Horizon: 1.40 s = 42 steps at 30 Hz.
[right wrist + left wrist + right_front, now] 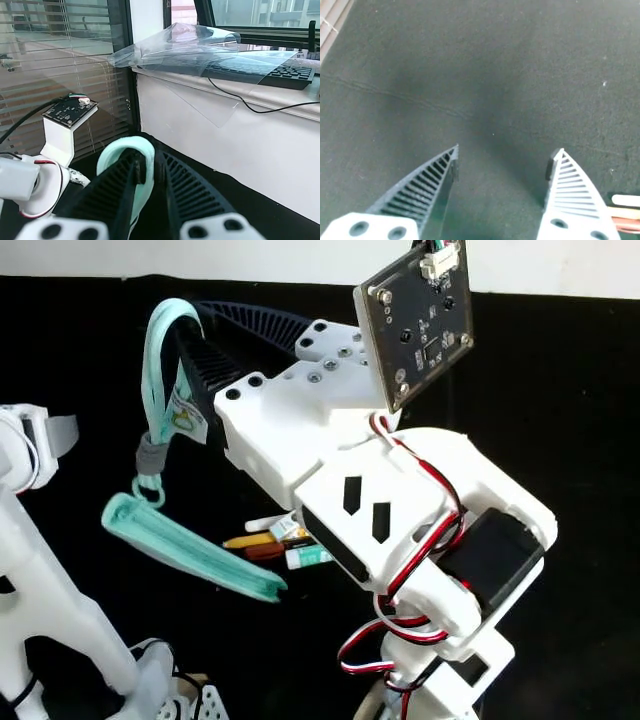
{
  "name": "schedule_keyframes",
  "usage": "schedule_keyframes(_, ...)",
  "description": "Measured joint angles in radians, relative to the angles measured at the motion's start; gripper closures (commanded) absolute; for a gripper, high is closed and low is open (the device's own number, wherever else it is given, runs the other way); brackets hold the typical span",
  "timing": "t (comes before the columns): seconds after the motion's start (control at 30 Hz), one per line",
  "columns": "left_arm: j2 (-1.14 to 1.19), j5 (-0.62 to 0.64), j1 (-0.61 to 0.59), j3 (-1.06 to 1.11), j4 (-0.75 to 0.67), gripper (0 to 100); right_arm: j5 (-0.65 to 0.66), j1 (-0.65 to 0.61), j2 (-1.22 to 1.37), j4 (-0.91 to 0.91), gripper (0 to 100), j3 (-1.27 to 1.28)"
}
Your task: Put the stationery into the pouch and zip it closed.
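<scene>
High view: black tabletop (pixel 560 390). The right gripper (pixel 200 330) is clamped on the strap loop of the mint pouch (pixel 190 555), which hangs down to the tabletop, with pens (pixel 265 540) just beside its lower end. Left wrist view: the left gripper (pixel 505 157) is spread open above the tabletop. Right wrist view: window blinds (pixel 50 75) stand behind the pinched strap.

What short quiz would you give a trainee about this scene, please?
1. True or false: the left gripper has its fingers shut.
2. What does the right gripper hold? A) a pen B) the pouch C) nothing
3. Fill in: the stationery lies on the ___, not inside the pouch.
Key: 1 false; 2 B; 3 table.
</scene>
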Motion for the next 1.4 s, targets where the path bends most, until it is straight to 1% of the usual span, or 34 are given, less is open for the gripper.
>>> schedule_keyframes(0.13, 0.0, -0.011, 0.003, 0.0, 0.0, 71, 0.0, 0.0, 0.003, 0.002, 98.4, 0.0)
schedule_keyframes(0.27, -0.018, -0.023, 0.048, 0.0, 0.003, 71, 0.002, 0.017, 0.046, 0.002, 98.4, 0.0)
schedule_keyframes(0.5, -0.173, -0.023, 0.147, 0.0, 0.005, 71, 0.002, 0.038, 0.083, 0.002, 98.4, 0.0)
schedule_keyframes(0.63, -0.242, -0.023, 0.178, 0.0, 0.005, 71, 0.002, 0.04, 0.086, 0.002, 98.4, 0.0)
schedule_keyframes(0.9, -0.347, -0.094, 0.181, -0.002, 0.009, 71, 0.002, 0.048, 0.084, 0.002, 98.4, 0.0)
schedule_keyframes(1.0, -0.353, -0.101, 0.181, 0.0, 0.009, 71, 0.002, 0.064, 0.084, 0.002, 98.4, 0.0)
schedule_keyframes(1.1, -0.354, -0.103, 0.186, 0.048, 0.009, 71, 0.002, 0.075, 0.084, 0.002, 98.4, 0.0)
schedule_keyframes(1.2, -0.347, -0.114, 0.19, 0.097, 0.009, 71, 0.002, 0.077, 0.084, 0.002, 98.4, 0.0)
schedule_keyframes(1.4, -0.358, -0.114, 0.19, 0.124, 0.009, 71, 0.002, 0.077, 0.086, 0.002, 98.4, 0.0)
